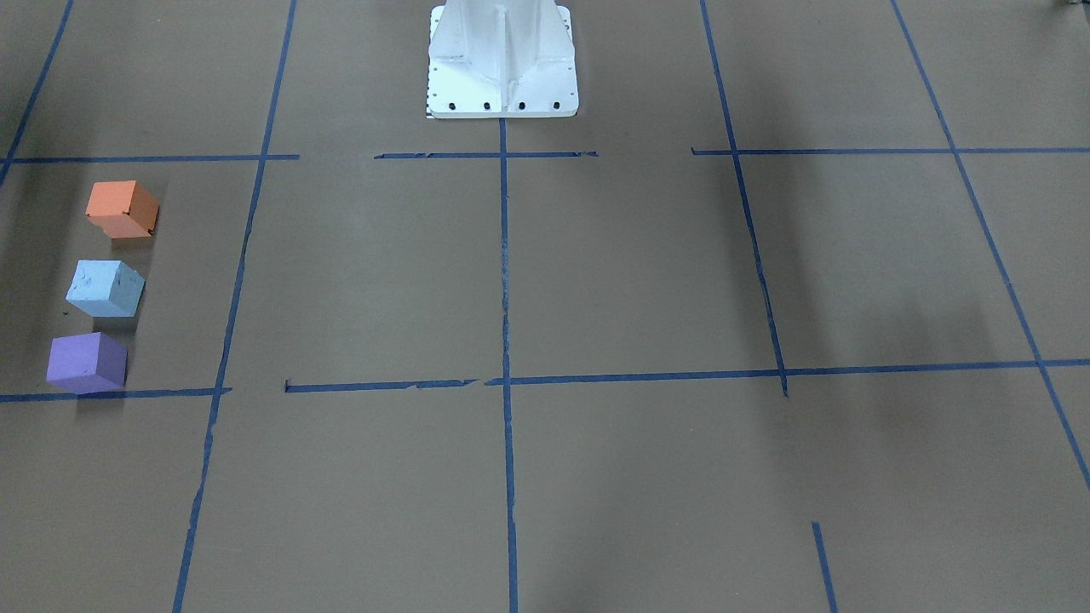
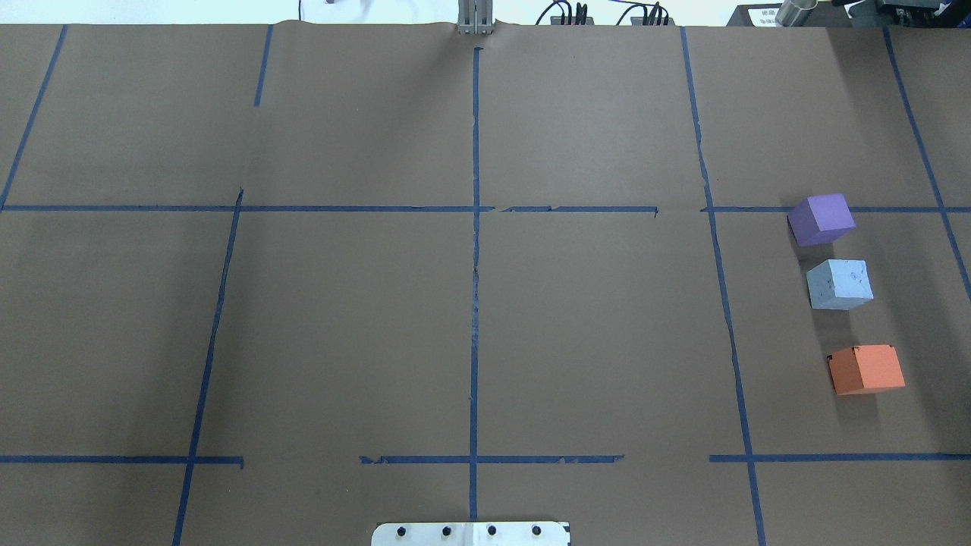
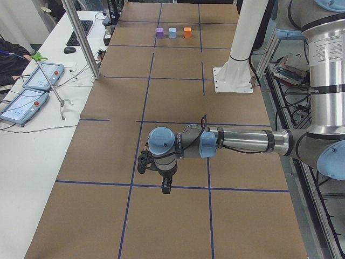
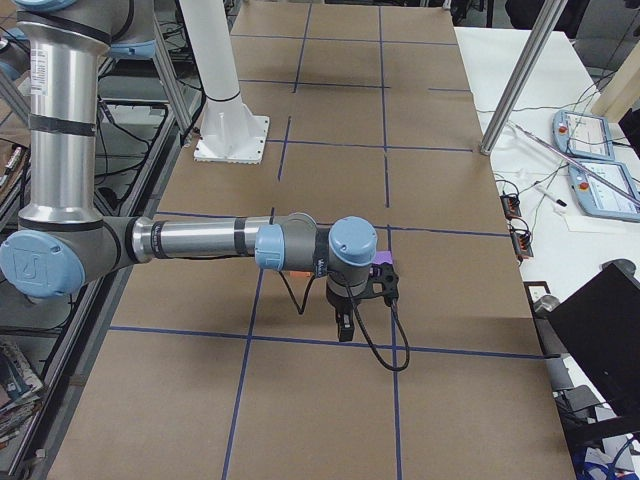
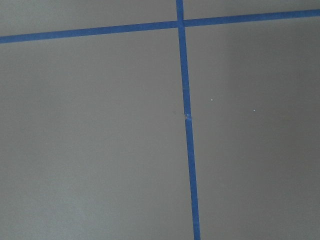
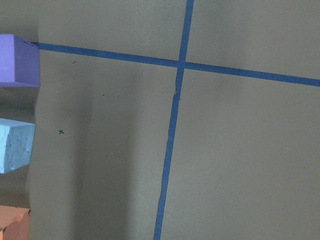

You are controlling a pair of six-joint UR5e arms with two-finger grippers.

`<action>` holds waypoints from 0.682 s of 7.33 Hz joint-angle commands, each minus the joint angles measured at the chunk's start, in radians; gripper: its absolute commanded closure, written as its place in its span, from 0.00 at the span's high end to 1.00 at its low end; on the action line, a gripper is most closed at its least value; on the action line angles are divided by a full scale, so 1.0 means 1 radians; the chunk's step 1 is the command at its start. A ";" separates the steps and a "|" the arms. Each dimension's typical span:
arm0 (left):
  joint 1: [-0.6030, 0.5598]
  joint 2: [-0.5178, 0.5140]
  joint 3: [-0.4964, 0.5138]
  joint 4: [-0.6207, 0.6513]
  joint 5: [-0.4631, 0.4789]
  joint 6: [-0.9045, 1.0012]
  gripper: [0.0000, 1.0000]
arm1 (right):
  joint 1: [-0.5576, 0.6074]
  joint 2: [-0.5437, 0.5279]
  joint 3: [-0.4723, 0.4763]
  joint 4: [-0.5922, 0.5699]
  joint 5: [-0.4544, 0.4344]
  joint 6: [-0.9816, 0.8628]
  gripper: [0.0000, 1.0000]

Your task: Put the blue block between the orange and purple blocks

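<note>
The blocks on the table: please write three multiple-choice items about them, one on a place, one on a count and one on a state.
1. The orange block, blue block and purple block form a row. Which one is in the middle?
A. orange
B. blue
C. purple

2. How many blocks are on the table?
A. three
B. two
C. four

3. The blue block
A. touches both neighbours
B. lies on top of the purple one
C. stands apart from both

Key:
1 B, orange and purple flank it.
2 A, only three show.
3 C, bare table shows in both gaps.
</note>
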 commanded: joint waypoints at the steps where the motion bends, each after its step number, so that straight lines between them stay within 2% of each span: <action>1: 0.001 0.006 -0.003 -0.004 0.000 0.002 1.00 | -0.005 0.001 0.000 0.001 0.000 0.000 1.00; 5: 0.001 0.006 -0.011 -0.002 0.000 0.002 1.00 | -0.008 0.002 0.001 0.001 0.000 0.000 1.00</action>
